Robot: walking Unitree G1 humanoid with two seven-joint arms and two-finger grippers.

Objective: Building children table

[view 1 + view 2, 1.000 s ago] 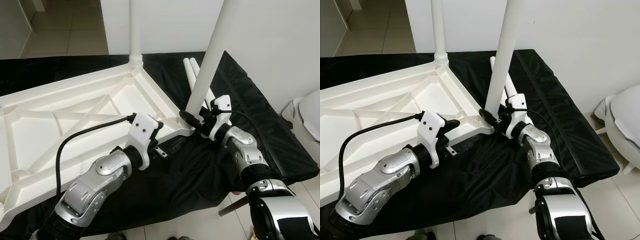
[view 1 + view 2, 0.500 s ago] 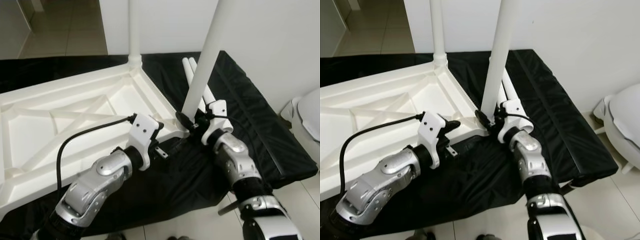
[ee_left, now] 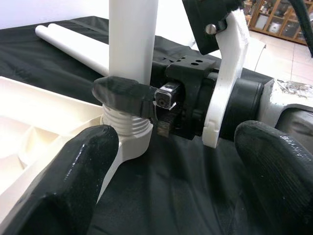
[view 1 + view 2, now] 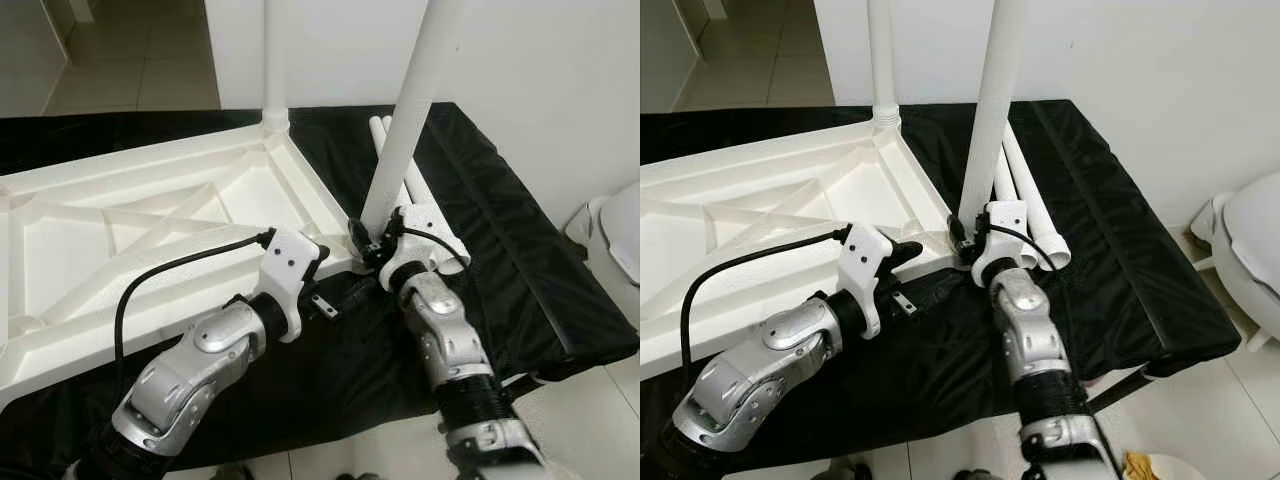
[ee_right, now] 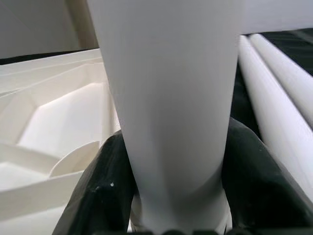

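An upside-down white plastic tabletop (image 4: 150, 225) lies on a black-covered surface. A white leg (image 4: 272, 60) stands upright in its far corner. A second white leg (image 4: 405, 120) stands tilted in the near right corner socket (image 3: 126, 128). My right gripper (image 4: 366, 240) is shut on this leg just above the threaded base, one finger on each side (image 5: 107, 181). My left gripper (image 4: 335, 290) is open, low beside the same corner, its fingers (image 3: 73, 171) pointing towards the socket without touching the leg. Two loose white legs (image 4: 1035, 200) lie on the cover behind the corner.
A white wall runs behind the surface. The edge of a white chair (image 4: 1250, 250) sits at the far right on the tiled floor. The black cover (image 4: 530, 260) drops off at its right and near edges.
My right arm has swung left around the leg, its forearm now pointing more straight at the corner. The held leg stands about as tilted as before. My left arm has barely moved.
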